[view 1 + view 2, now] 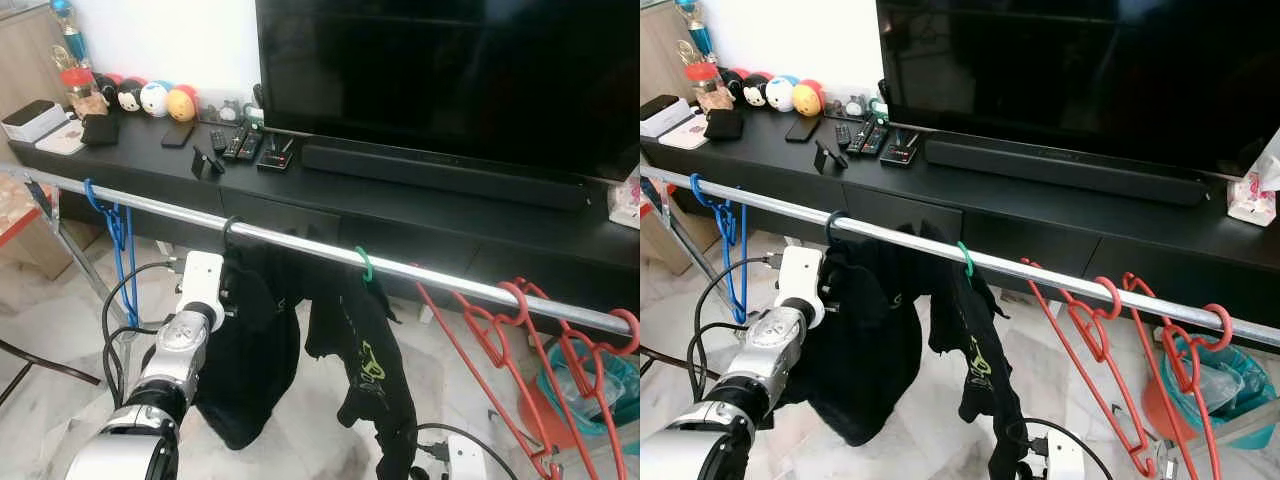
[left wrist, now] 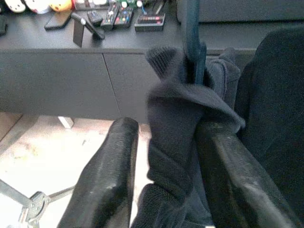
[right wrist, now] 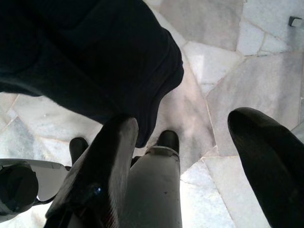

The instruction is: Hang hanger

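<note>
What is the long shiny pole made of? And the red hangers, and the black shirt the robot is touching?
The pole looks like bare metal: silvery, smooth, with bright glints. The red hangers seem to be plastic or plastic-coated wire; thin, glossy, evenly coloured, hard to tell which. The black shirt is soft matte cloth: it droops and folds, and bunches between the left gripper fingers.

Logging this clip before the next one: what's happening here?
The robot is hanging laundry on a metal rail before a TV cabinet. Its left hand is open around a black garment whose hanger hook is already over the rail. A second black garment hangs beside it on a green hanger. The right hand hangs open above the floor.
</note>
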{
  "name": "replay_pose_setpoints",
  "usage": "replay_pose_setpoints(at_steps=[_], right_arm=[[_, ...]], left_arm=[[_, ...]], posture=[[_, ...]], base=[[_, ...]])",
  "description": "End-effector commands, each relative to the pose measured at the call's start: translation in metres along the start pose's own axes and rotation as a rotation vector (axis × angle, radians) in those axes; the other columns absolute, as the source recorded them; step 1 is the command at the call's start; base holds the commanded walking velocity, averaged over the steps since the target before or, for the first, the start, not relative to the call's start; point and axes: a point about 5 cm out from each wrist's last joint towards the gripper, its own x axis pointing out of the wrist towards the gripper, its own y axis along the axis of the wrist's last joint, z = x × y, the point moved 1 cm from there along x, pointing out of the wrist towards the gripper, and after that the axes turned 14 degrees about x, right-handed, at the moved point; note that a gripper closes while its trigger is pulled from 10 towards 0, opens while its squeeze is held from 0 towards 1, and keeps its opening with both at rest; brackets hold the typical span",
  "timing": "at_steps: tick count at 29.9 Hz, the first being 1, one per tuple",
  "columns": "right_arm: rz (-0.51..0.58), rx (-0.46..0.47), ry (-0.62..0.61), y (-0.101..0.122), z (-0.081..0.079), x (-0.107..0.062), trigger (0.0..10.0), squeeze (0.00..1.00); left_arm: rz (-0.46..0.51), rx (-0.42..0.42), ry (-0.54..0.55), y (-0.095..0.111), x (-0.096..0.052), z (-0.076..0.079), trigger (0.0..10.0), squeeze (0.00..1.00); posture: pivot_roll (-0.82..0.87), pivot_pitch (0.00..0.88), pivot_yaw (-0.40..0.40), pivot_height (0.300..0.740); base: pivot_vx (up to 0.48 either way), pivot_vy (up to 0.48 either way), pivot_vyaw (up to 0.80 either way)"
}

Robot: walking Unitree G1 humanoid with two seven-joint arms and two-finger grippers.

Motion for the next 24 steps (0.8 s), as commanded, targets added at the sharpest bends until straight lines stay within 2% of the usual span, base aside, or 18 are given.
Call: replay_pose_setpoints(at_steps=[1,10,11,16,17,18,19,24], right_arm=[[-0.003,0.001,-0.008,-0.001,0.003,-0.001,10.0,0.0],[0.011,0.007,-0.01,0.0,0.003,-0.001,10.0,0.0],[0.018,0.01,-0.01,0.001,0.003,-0.001,10.0,0.0],[0.02,0.009,-0.01,0.001,0.003,-0.001,10.0,0.0],[0.021,0.009,-0.01,0.001,0.003,-0.001,10.0,0.0],[0.022,0.009,-0.011,0.001,0.004,-0.001,10.0,0.0],[0.023,0.009,-0.012,0.001,0.004,-0.001,10.0,0.0],[0.026,0.011,-0.017,0.001,0.005,-0.001,10.0,0.0]], left_arm=[[0.034,-0.021,0.014,0.002,-0.003,-0.003,10.0,1.0],[0.112,-0.048,0.043,-0.001,-0.023,-0.01,10.0,1.0],[0.126,-0.062,0.057,-0.004,-0.031,-0.011,10.0,1.0],[0.128,-0.068,0.079,-0.012,-0.043,-0.012,10.0,1.0],[0.115,-0.075,0.1,-0.019,-0.049,-0.013,10.0,1.0],[0.1,-0.077,0.122,-0.026,-0.056,-0.015,10.0,0.04],[0.084,-0.074,0.136,-0.032,-0.062,-0.016,10.0,0.0],[0.048,-0.017,0.149,-0.046,-0.076,-0.019,10.0,0.0]], posture=[[0.04,0.0,-0.029,0.74],[0.04,0.0,-0.028,0.74],[0.04,0.0,-0.029,0.74],[0.04,0.0,-0.028,0.74],[0.04,0.0,-0.029,0.74],[0.04,0.0,-0.029,0.74],[0.04,0.0,-0.031,0.74],[0.05,0.0,-0.03,0.74]], base=[[0.0,0.0,0.0],[0.0,0.0,0.0],[0.0,0.0,0.0],[0.0,0.0,0.0],[0.0,0.0,0.0],[0.0,0.0,0.0],[0.0,0.0,0.0],[0.0,0.0,0.0]])
